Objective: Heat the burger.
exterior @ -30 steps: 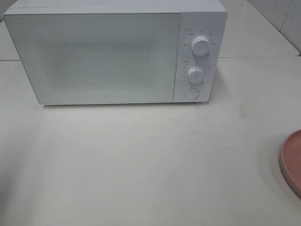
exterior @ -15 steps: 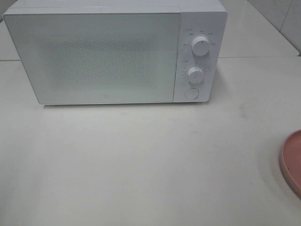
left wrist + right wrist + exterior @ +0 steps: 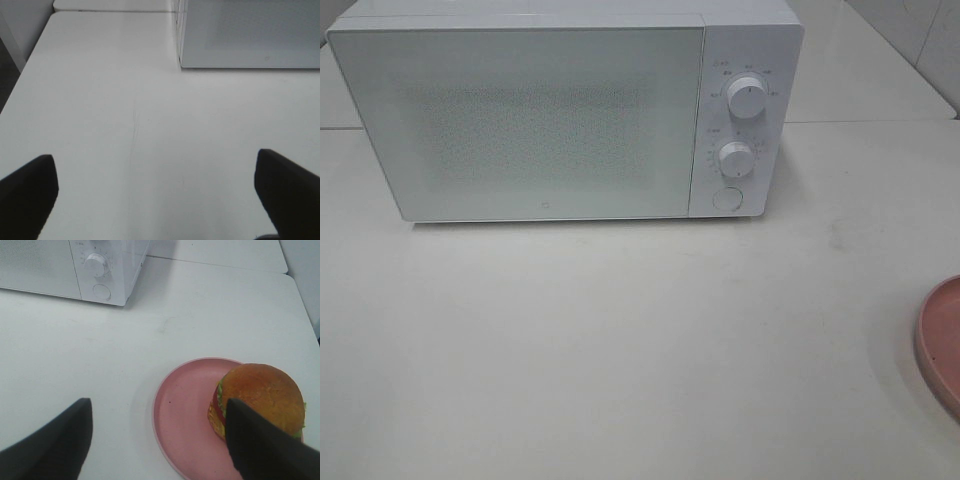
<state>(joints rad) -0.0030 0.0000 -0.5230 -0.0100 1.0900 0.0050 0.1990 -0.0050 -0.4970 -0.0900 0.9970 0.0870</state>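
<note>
Right fingers (image 3: 157,440) standing apart, holding nothing, hovering above the near edge of the pink plate (image 3: 182,405), one dark tip (image 3: 55,440) over bare bench on the side away from the burger, the other tip (image 3: 265,445) overlapping the burger's near flank. Left fingers (image 3: 155,192) spread fully wide too, gripping nothing, hanging over bare bench (image 3: 125,100) out beyond the microwave's hinge-side corner.

Sitting on the plate's far half, toward its outer rim: the burger (image 3: 260,392), upright, bun dome up, lettuce and tomato peeking out at the side. Plate lying well apart from the microwave (image 3: 560,110), off beyond its control-panel end and nearer the bench's front edge; only a sliver of plate rim (image 3: 942,345) showing in the high view.

Microwave door (image 3: 520,120) appearing shut, with two dials (image 3: 747,98) and a round button (image 3: 727,198) on the panel beside it.

Likely step in hand: lining up to pick the burger. Doing it well probably means centring over the dome before descending, straddling the bun at its widest part, squeezing gently since soft layers could slip or squash, and lifting straight up off the plate. Door needing opening first, judging by its closed look — probably work for the left arm.
</note>
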